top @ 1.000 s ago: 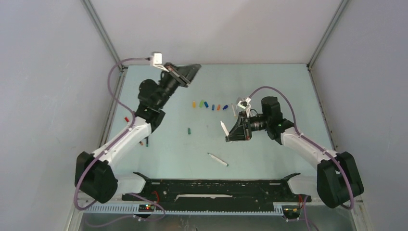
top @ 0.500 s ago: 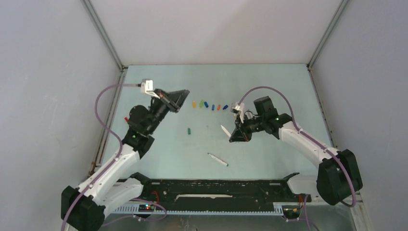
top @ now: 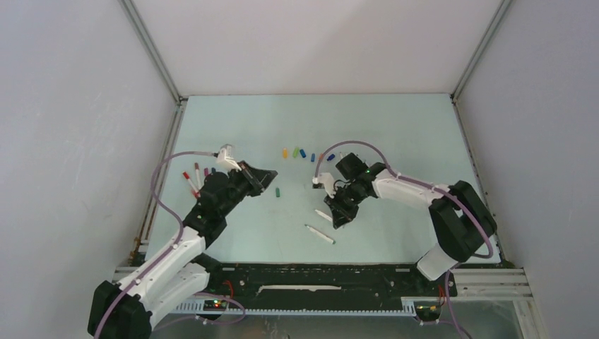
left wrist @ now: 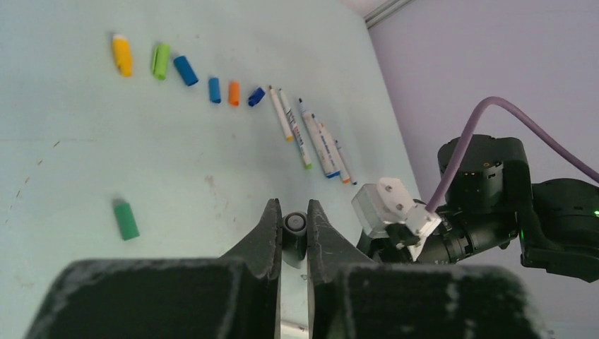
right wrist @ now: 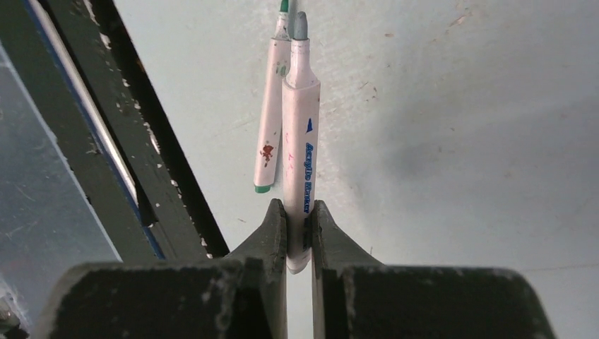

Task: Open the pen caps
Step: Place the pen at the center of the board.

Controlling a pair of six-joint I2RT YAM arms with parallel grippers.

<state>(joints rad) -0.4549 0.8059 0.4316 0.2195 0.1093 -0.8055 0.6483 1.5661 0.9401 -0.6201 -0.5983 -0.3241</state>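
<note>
Both arms have swung down toward the tabletop (top: 395,127). Our left fingers (left wrist: 267,233) stay clamped on a grey cap (left wrist: 294,224), our right fingers (right wrist: 277,229) on the uncapped marker (right wrist: 300,127): that pen is open. Loose caps (left wrist: 185,70) line the far side; a green-tipped pen (right wrist: 270,106) lies just beside our marker.

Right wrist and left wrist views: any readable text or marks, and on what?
"Acrylic Marker": blue print along the white pen held in the right gripper, with a small blue triangle above the words.
Second pen lying on the table beside it: a red mark and faint print, not readable.
Left wrist view: blue print on the row of pens, too small to read.
Top view: nothing legible.
</note>
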